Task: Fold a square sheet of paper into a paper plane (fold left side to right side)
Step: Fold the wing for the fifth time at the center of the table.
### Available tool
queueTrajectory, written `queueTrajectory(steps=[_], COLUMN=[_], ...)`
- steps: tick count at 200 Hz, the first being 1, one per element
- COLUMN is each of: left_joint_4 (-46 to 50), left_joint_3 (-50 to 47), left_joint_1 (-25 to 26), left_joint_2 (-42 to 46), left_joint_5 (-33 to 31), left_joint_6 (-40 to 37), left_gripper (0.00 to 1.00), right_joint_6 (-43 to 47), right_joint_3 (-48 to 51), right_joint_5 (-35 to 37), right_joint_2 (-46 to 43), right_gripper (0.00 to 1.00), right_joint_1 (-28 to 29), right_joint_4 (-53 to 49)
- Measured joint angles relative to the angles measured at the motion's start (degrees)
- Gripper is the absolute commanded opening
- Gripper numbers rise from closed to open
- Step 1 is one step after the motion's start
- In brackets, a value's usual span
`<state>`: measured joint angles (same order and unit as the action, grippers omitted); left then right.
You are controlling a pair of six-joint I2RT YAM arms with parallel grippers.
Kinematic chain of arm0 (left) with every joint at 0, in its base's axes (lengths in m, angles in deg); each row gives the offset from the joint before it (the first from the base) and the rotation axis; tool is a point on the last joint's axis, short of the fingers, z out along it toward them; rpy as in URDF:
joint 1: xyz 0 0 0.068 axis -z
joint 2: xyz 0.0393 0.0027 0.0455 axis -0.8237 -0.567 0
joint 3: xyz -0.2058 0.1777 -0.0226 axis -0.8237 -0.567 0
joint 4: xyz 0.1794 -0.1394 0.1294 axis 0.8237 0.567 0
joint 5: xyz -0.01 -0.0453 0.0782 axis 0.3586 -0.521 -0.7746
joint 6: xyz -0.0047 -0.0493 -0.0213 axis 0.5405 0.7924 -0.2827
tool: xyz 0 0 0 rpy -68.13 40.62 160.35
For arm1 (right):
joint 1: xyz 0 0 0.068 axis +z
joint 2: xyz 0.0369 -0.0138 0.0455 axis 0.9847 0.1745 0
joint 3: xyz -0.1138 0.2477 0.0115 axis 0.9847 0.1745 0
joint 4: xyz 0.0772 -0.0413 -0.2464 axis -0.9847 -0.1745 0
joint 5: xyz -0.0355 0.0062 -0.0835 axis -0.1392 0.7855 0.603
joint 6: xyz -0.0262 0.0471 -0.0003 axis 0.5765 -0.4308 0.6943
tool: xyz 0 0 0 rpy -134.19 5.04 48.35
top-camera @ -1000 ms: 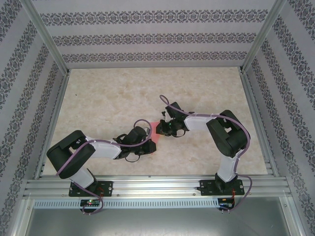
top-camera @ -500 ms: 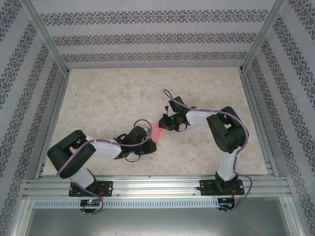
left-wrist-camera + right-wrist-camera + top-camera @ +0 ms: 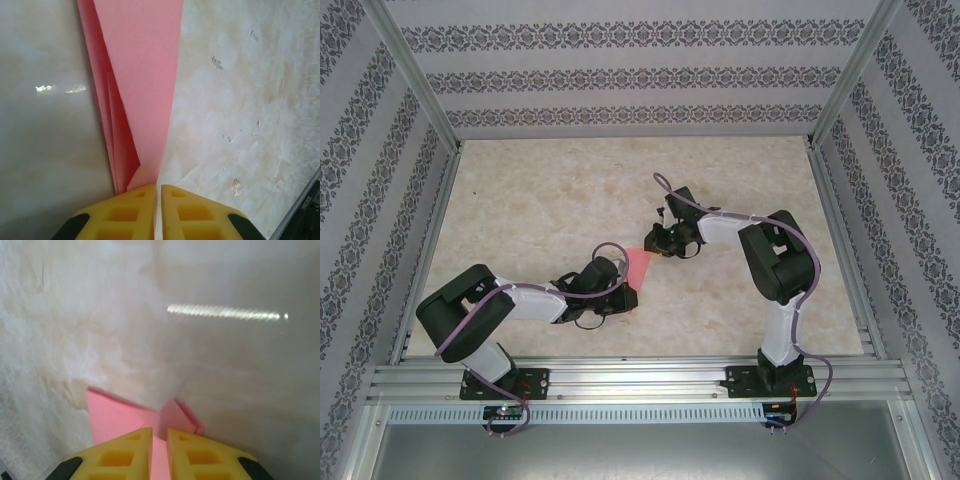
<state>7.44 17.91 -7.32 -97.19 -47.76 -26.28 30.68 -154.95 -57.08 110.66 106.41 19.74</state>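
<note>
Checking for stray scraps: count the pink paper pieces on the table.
1: the folded pink paper lies on the table, its ends gripped by the left claw and right claw. Other scraps could be hidden from view.

Nothing here can be read from where I stand: no words, labels, brand marks or numbers on anything, except a small white printed label on the black part at the lower right edge of my left wrist view. The walls carry only bands of repeating ornament, no letters. The little circuit boards by the near rail are too small to make out any print.
</note>
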Motion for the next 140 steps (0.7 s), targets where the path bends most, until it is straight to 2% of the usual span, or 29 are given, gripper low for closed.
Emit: queueTrajectory(steps=[38,68,111,140], left_joint_4=[0.0,0.0,0.4,0.7], left_joint_3=[0.0,0.0,0.4,0.6], left_joint_1=[0.0,0.0,0.0,0.0], left_joint_2=[0.0,0.1,0.1,0.2], left_joint_5=[0.0,0.0,0.0,0.0], left_joint_6=[0.0,0.0,0.0,0.0], left_gripper=[0.13,0.13,0.13,0.14], right_joint_6=[1.7,1.9,-0.4,-4.5], right_joint_3=[-2.2,-0.8,7.6,11.8], right_joint_5=[3.4,4.8,3.7,1.4], right_joint_2=[0.9,-1.2,-14.6,-15.5], right_gripper=[0.18,0.18,0.19,0.18], right_joint_1=[-3.8,-4.7,0.8,5.6], right_joint_4=[0.0,0.0,2.0,7.7])
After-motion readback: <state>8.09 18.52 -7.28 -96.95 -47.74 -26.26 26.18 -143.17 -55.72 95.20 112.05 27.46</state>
